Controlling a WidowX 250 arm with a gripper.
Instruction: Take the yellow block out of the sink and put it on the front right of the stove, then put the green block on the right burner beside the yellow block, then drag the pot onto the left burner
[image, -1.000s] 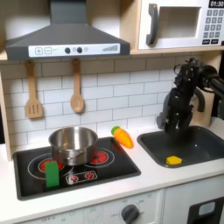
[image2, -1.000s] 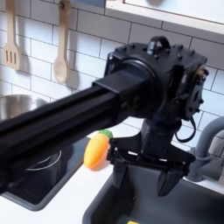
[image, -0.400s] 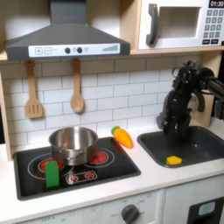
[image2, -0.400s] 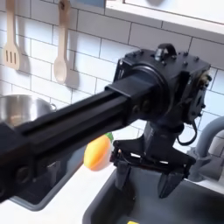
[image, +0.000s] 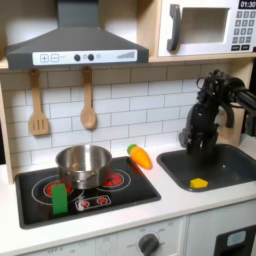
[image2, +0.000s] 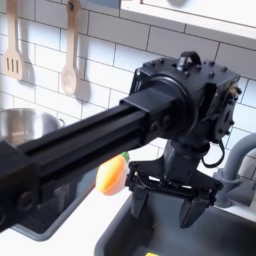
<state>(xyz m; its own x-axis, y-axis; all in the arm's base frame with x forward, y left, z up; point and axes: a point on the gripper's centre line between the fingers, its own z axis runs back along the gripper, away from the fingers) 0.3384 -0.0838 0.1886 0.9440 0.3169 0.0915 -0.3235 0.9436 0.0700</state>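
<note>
The yellow block lies on the floor of the dark sink, near its front edge in the first exterior view. My gripper hangs over the sink's back left part, above and behind the block; in the second exterior view the gripper has its fingers spread open with nothing between them. The green block stands at the stove's front, on the first exterior view's left. The pot sits at the back of the stove between the left burner and the right burner.
An orange carrot-like toy with a green tip lies on the counter between stove and sink, also seen as the orange toy beside my arm. A wooden spatula and spoon hang on the tiled wall. A grey faucet stands by the sink.
Over the last second my arm moved down a little, so the wrist sits slightly lower. The gripper stayed open above the sink. The blocks and pot did not move.
</note>
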